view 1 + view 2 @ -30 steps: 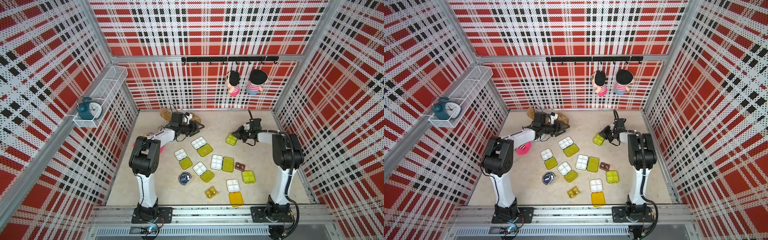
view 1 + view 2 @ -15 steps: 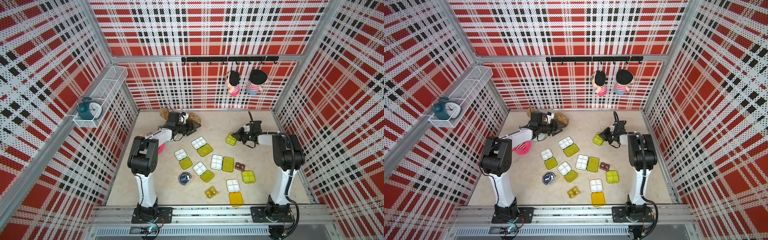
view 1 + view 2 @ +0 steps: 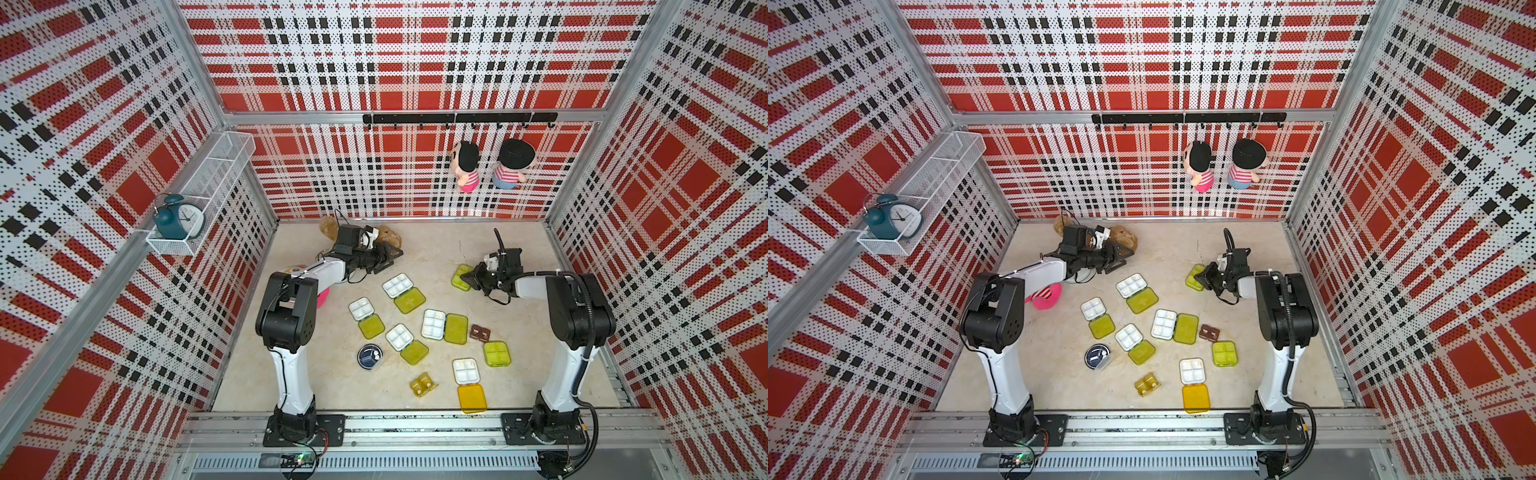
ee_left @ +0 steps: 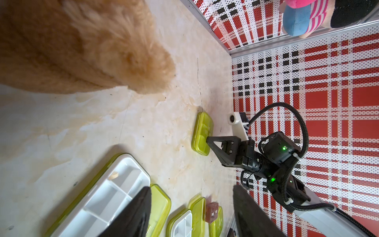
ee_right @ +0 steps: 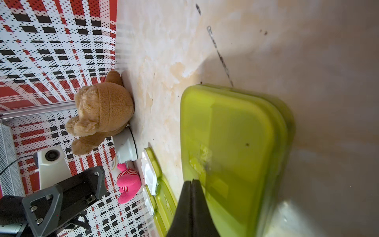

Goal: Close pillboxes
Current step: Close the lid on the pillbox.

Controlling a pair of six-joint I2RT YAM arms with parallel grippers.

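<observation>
The worktop (image 3: 436,245) carries a loose scatter of pillboxes. The left arm (image 3: 316,272) reaches low toward the back. The left hand (image 3: 390,254) is empty, its fingers apart, just in front of a brown teddy (image 3: 390,237). The right hand (image 3: 467,277) has its fingers pressed together. Its tip rests against the lid of a closed lime pillbox (image 3: 460,271) at the back right, apart from the rest.

Four open lime boxes (image 3: 433,324) lie mid-worktop, each white tray beside its flat lid. A fifth lime box (image 3: 496,353), near the right arm's base, is closed. At the front the orange-lidded box (image 3: 472,398) lies open.

The smallest are the navy box (image 3: 370,357), amber box (image 3: 423,384) and brown box (image 3: 480,332). I cannot tell whether these three are closed.
</observation>
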